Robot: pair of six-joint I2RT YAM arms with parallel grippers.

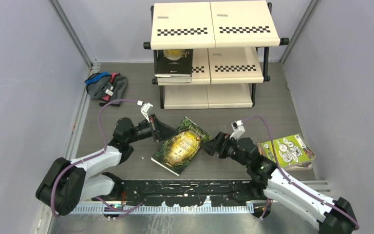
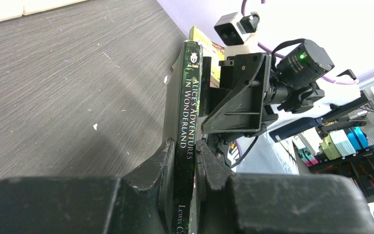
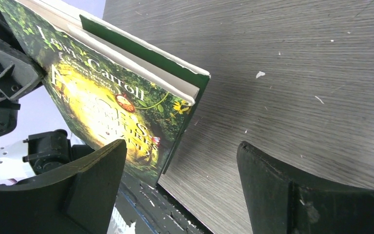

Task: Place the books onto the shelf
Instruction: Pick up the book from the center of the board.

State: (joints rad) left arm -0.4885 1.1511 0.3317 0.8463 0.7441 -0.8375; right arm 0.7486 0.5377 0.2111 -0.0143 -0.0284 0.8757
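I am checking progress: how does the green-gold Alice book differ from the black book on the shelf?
The green-gold Alice book has a green and yellow cover; the black book is dark. The Alice book is off the shelf, tilted, clamped at its spine by the left gripper; the black book lies flat on its middle tier. Both show their front covers upward.
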